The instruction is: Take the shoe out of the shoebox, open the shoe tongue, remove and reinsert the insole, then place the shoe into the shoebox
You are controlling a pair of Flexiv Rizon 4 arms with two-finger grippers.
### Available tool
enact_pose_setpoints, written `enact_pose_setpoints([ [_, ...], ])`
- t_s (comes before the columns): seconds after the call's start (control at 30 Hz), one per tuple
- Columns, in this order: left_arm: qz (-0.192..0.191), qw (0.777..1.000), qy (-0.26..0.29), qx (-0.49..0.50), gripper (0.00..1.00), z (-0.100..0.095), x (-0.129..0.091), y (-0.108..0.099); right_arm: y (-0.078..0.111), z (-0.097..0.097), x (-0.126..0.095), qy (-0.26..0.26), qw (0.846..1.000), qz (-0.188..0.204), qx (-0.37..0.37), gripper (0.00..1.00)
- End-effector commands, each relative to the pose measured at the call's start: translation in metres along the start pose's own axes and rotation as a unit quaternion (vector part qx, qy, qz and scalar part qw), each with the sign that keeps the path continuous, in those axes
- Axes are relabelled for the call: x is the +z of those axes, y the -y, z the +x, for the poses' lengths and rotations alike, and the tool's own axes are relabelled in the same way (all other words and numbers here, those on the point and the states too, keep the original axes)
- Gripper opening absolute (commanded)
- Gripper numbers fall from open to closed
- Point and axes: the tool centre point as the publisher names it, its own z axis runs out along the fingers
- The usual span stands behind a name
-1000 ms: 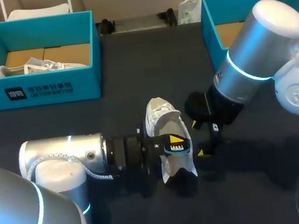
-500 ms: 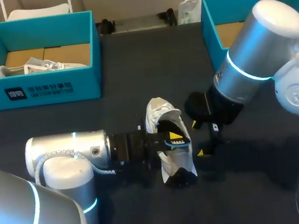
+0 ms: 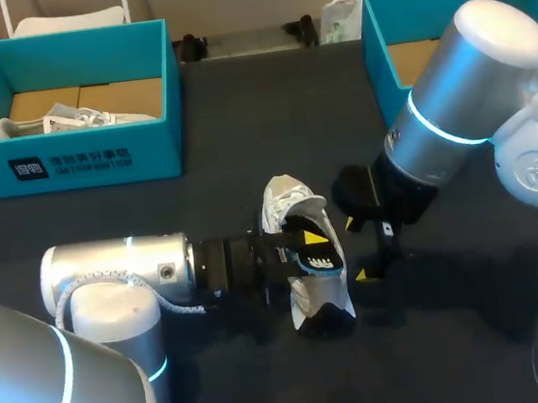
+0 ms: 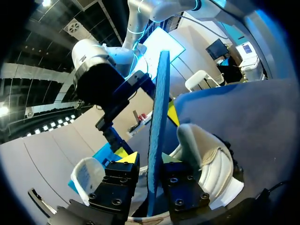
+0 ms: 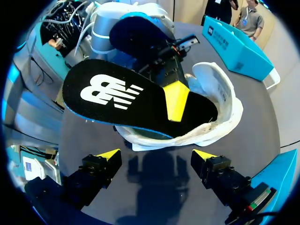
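A white shoe [image 3: 294,206] lies on the dark table, toe toward the far side. A black insole with a blue underside [image 3: 320,254] stands on edge in its opening. My left gripper [image 3: 314,251] comes in from the left with a finger on either side of the insole. In the left wrist view the insole [image 4: 157,117] stands between the fingers of my left gripper [image 4: 150,161], with a gap on one side, so that gripper is open. My right gripper [image 5: 158,157] hangs open just right of the shoe [image 5: 220,93], facing the insole's black face [image 5: 126,98].
A teal shoebox [image 3: 70,161] at the back left holds another white shoe [image 3: 79,116]. A second teal box [image 3: 378,48] stands at the back right, partly behind my right arm. A white bag [image 3: 341,18] lies at the table's far edge.
My left gripper's fingers have parted a little around the insole. The left arm pushed slightly right, then eased back. The right arm kept still.
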Motion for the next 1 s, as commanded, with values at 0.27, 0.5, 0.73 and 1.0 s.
enact_pose_setpoints([
  [0.27, 0.021, 1.0, -0.014, 0.004, 0.0, 0.006, -0.008, 0.02, 0.0, 0.0, 0.001, 0.001, 1.0, 0.0, 0.0, 1.0],
  [0.5, 0.003, 0.999, -0.01, 0.05, 0.0, 0.012, 0.007, 0.005, 0.0, 0.0, 0.001, 0.001, 1.0, 0.0, 0.0, 1.0],
  [0.73, -0.03, 0.997, -0.011, 0.074, 0.0, 0.011, 0.011, -0.017, 0.0, 0.0, 0.001, 0.001, 1.0, 0.0, 0.0, 1.0],
  [1.0, -0.048, 0.997, -0.006, 0.066, 0.0, 0.007, 0.004, -0.023, 0.0, 0.0, 0.001, 0.001, 1.0, 0.0, 0.0, 1.0],
])
